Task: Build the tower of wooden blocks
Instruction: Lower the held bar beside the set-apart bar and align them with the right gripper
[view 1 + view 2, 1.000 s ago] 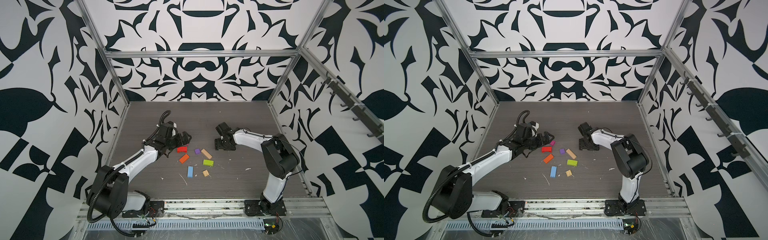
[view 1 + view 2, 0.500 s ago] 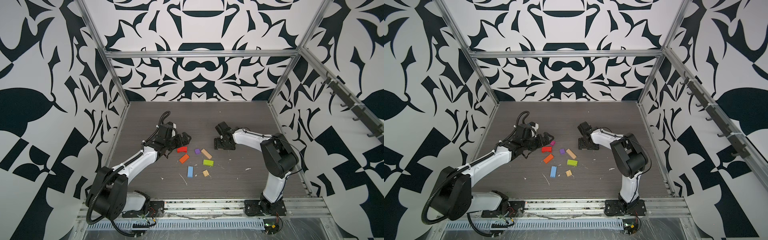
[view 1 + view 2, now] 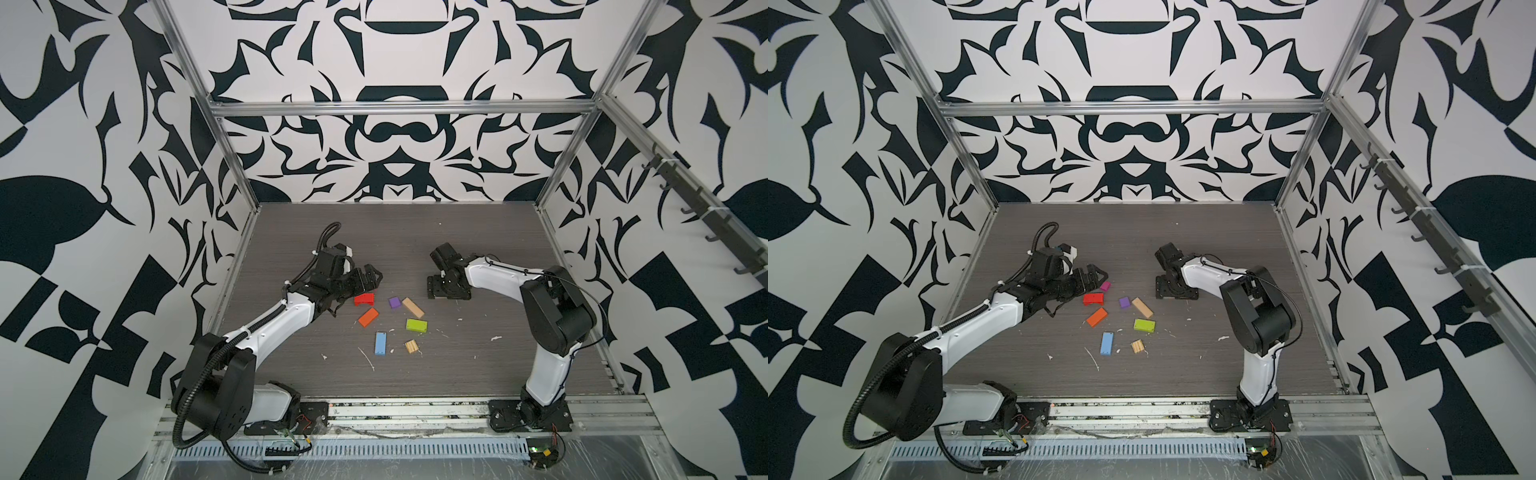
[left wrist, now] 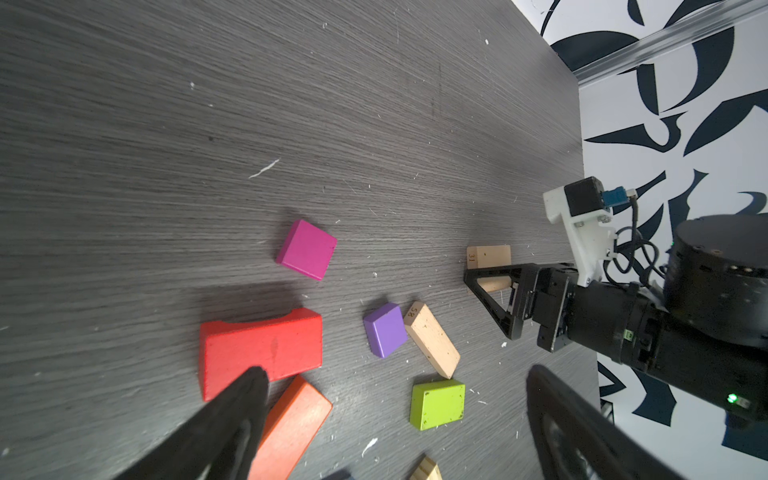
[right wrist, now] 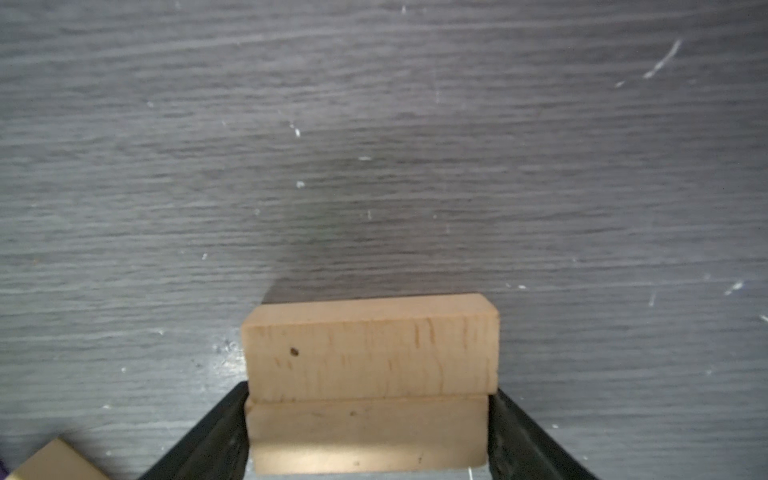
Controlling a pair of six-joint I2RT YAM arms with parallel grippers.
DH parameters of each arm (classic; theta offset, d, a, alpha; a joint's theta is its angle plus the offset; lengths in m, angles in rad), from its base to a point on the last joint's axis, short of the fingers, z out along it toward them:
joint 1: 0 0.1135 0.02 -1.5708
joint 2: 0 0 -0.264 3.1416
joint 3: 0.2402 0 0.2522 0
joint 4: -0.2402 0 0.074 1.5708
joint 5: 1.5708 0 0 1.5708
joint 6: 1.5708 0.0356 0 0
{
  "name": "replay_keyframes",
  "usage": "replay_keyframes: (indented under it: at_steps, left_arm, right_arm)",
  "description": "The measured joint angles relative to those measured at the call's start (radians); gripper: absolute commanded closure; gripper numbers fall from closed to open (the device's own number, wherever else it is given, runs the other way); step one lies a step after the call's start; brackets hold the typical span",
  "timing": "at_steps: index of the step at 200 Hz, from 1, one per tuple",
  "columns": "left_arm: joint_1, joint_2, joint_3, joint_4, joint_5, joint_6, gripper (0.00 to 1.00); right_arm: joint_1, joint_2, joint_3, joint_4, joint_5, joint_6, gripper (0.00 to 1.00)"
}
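The wood blocks lie flat and scattered on the dark table [image 3: 478, 374], grouped round a purple cube [image 3: 394, 302]. In both top views a red block [image 3: 364, 299] lies near the purple cube on the left arm's side. An orange block [image 3: 368, 317] lies just in front of the red one. A loose tan plank [image 3: 413, 307] lies slantwise just beside the purple cube on the right arm's side. A lime green block [image 3: 416, 325] sits near the cube toward the front edge. Farther that way lie a light blue block [image 3: 380, 343] and a small ridged tan square [image 3: 411, 346], apart from each other. A magenta cube [image 3: 1105, 286] lies behind the red block, farther from the purple cube, close to the tips of the left hand [image 3: 368, 279].

That left hand hovers by the red block with its fingers spread wide, holding nothing.

The right hand [image 3: 448, 289] is down at the table on the right arm's side of the purple cube, beyond the loose plank. Its fingers [image 5: 216, 436] flank two tan planks [image 5: 372, 349] that lie tight against each other. The fingers sit right at the ends of the nearer plank, and I cannot tell whether they press on it or stand just clear. I also cannot tell whether the two planks are stacked or side by side
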Motion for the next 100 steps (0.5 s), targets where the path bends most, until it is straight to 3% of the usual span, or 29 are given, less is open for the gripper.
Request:
replay_keyframes:
  at_steps: [100]
  left_arm:
    - [0.0, 0.0, 0.0, 0.0, 0.0, 0.0, 0.0]
  right_arm:
    - [-0.001, 0.014, 0.018, -0.005, 0.01, -0.013, 0.09]
